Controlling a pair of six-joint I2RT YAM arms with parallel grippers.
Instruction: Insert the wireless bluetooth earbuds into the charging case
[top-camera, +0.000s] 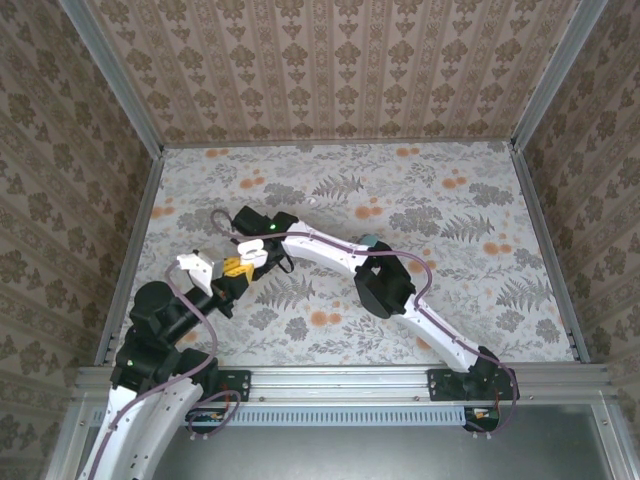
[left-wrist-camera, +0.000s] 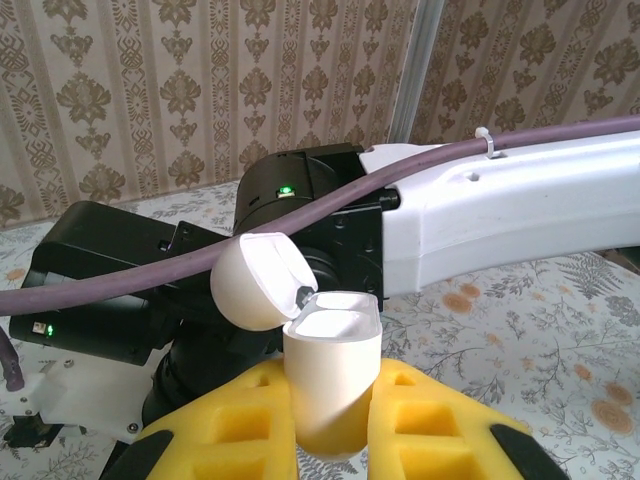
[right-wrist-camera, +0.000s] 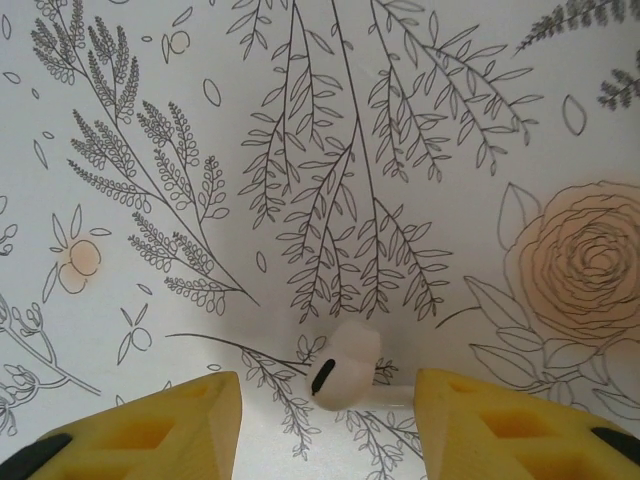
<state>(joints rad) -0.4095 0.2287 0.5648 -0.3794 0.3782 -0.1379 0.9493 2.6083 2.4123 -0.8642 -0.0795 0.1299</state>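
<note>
Bright, even light; soft shadows.

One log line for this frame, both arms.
left gripper: shut on charging case, lid open | right gripper: open, straddling white earbud on table, no contact | stage: earbud not yet grasped

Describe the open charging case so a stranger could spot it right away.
Look at the left gripper, over the left side of the table. Between its yellow fingers stands a white case, its rounded lid flipped open.
</note>
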